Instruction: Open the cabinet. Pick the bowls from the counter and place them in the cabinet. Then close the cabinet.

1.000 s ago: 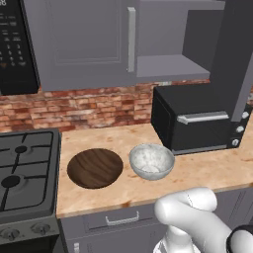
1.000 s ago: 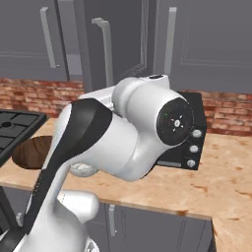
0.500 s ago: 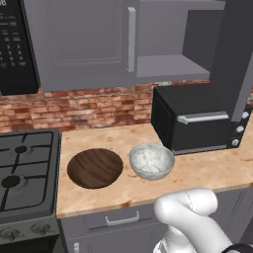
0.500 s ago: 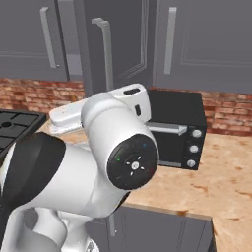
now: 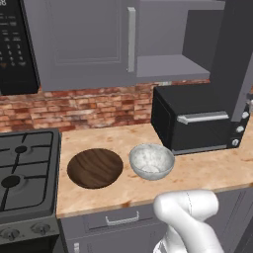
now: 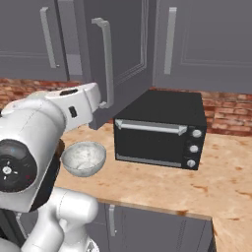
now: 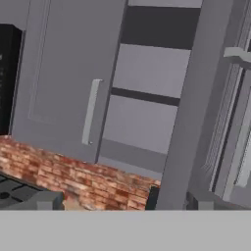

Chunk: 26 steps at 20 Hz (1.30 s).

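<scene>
Cabinet (image 5: 168, 64): right door swung wide, shelf bare; the hand view shows you two shelves inside, where the left base view shows one. Counter (image 5: 207, 170): both bowls sit side by side, just apart, near its front edge. Wood bowl (image 5: 95, 167): likely light, rigid; take it by the rim. Marble bowl (image 5: 151, 161): probably heavier, slick; the right base view shows its deeper wall. Fingers (image 7: 46, 200): spread wide, holding nothing.

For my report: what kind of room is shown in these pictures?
Very likely a home kitchen. A gas stove stands beside a counter with two bowls, a brick wall runs behind, and grey cabinets hang above a black toaster oven.
</scene>
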Motion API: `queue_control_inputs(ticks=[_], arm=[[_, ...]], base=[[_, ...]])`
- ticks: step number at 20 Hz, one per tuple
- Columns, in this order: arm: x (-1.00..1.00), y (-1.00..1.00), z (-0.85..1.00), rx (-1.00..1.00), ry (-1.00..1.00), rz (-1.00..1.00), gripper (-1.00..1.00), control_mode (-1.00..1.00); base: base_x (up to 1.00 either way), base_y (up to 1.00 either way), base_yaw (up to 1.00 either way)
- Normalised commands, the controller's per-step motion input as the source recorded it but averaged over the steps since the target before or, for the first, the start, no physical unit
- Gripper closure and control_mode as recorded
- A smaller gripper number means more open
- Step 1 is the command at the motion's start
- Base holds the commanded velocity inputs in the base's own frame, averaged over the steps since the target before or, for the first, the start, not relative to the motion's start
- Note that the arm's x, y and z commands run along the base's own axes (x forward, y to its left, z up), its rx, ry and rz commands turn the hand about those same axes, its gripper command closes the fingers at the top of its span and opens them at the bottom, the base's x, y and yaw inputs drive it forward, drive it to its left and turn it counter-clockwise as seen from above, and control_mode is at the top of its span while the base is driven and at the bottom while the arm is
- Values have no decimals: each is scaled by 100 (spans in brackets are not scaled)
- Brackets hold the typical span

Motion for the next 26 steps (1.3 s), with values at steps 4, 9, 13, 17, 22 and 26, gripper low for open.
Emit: queue_control_inputs(ticks=[4, 9, 13, 17, 22, 26], arm=[[15, 59, -9, -9, -2, -25, -100, -100], [65, 32, -16, -22, 8, -27, -100, -100], [68, 21, 0, -19, 14, -25, -100, -100], [60, 6, -1, -15, 14, -21, -100, -100], [29, 0, -9, -8, 3, -11, -100, -100], [9, -7, -5, -4, 0, -7, -100, -100]], base=[[0, 0, 0], [0, 0, 0], [0, 0, 0], [0, 0, 0], [0, 0, 0], [0, 0, 0]])
